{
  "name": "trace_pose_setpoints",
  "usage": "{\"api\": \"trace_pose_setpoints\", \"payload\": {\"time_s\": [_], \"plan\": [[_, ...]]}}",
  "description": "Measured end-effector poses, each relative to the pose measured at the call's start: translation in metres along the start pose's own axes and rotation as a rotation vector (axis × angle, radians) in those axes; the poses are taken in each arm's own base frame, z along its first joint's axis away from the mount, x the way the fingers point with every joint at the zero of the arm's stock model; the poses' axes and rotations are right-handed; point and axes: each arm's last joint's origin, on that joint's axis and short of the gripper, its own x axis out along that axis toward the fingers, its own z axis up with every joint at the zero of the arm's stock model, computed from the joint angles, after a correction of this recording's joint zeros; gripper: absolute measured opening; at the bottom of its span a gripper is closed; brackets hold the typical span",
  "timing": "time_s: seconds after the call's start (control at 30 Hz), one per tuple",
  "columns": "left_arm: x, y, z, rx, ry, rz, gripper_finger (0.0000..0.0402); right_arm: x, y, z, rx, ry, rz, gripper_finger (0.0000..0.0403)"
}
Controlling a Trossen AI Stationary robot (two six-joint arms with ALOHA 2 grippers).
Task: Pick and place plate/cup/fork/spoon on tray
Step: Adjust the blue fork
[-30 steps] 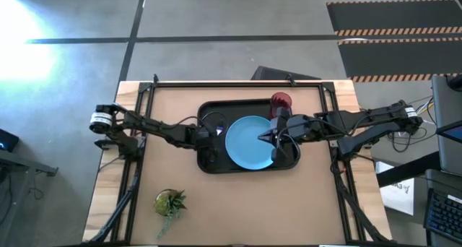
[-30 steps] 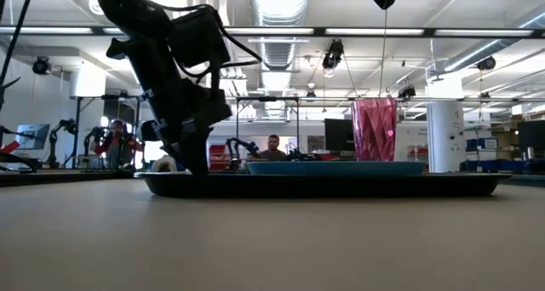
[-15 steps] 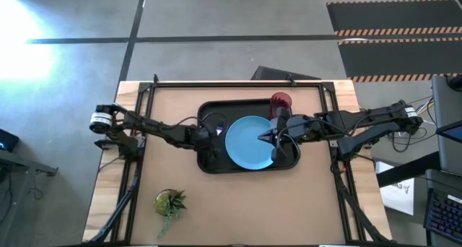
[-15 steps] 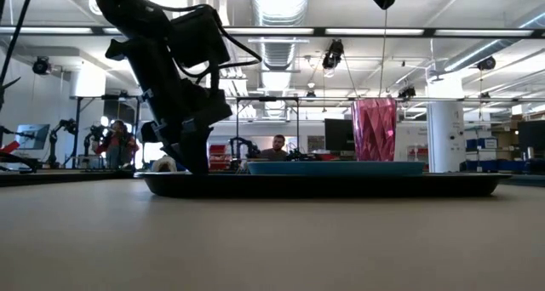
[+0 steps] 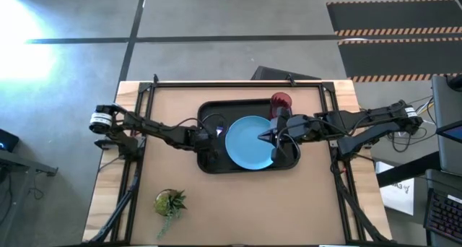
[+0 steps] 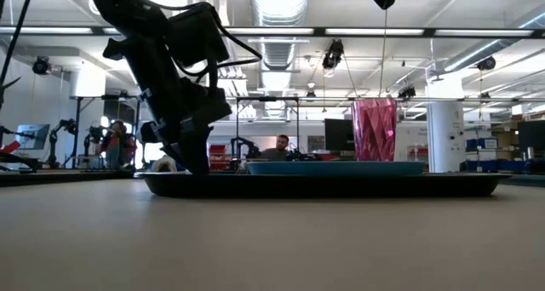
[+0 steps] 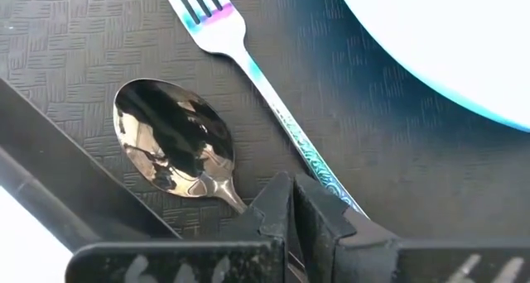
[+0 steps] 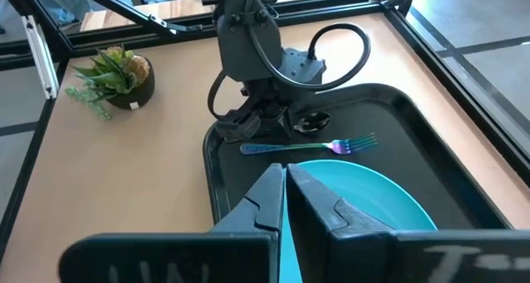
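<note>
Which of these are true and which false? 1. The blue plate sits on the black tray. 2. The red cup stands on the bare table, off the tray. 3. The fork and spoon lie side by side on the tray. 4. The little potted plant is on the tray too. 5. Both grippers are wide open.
1. True: the plate lies on the tray.
2. False: the cup stands on the tray, at a corner.
3. True: the fork lies beside the spoon.
4. False: the potted plant stands on the table, off the tray.
5. False: the left gripper and the right gripper are both shut.
</note>
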Motion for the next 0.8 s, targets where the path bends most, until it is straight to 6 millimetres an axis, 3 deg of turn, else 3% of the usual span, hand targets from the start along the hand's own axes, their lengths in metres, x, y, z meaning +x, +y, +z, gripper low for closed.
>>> {"api": "trace_pose_setpoints", "payload": {"time_s": [0.57, 0.8], "plan": [[0.003, -0.001, -0.001, -0.014, -0.045, -0.025, 0.0000, 0.000, 0.001, 0.003, 0.001, -0.030, 0.007, 0.0009], [0.012, -0.003, -0.007, 0.018, -0.015, 0.009, 0.0000, 0.000, 0.001, 0.003, 0.001, -0.033, 0.007, 0.0009]]}}
